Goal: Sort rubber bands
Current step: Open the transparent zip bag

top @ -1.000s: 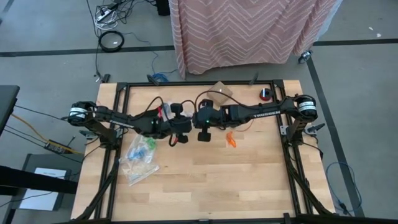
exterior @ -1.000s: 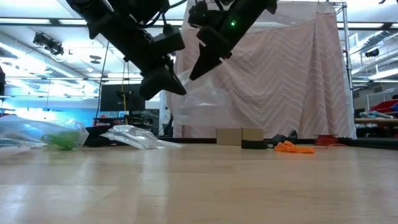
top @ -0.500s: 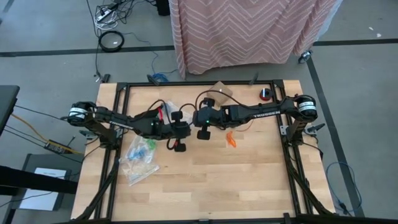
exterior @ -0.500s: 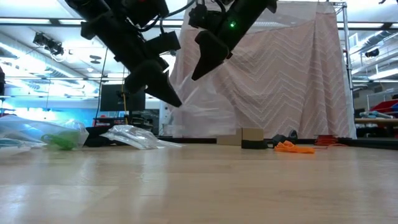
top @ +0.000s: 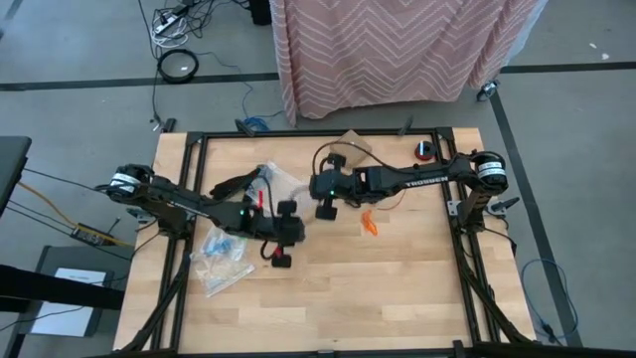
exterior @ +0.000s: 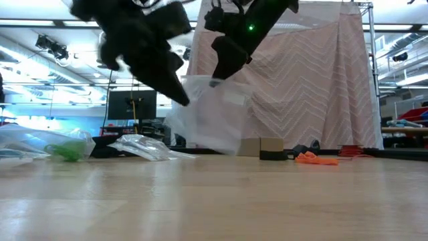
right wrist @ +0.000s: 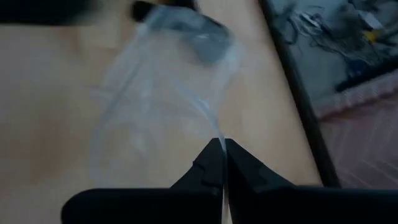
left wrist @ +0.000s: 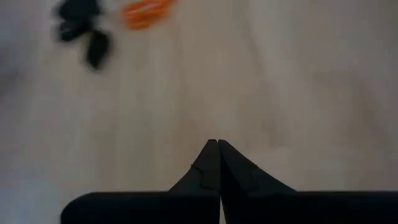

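The right gripper [top: 324, 210] was seen above the middle of the wooden table [top: 397, 288], its fingers [right wrist: 219, 163] pressed together on the edge of a clear plastic bag [right wrist: 163, 87]. In the low view the bag [exterior: 210, 114] hung down from that gripper [exterior: 218, 72], clear of the tabletop. Whether anything lay inside it could not be told.

The left gripper [top: 281, 261] was held out over the table, nearer the front edge than the right one. In the left wrist view its fingers [left wrist: 217, 163] were seen fully closed, tip against tip, with nothing between them and bare wood beneath.

A small heap of orange rubber bands [top: 369, 224] lay on the table just beside the right gripper, toward the right arm's base; it was also seen low on the tabletop in the low view [exterior: 315, 158]. Further bags [top: 223, 257] lay on the left part of the table, and green [exterior: 67, 152] and blue contents were seen in them; individual bands could not be made out. A small cardboard box [top: 352, 143] stood near the back edge of the table.
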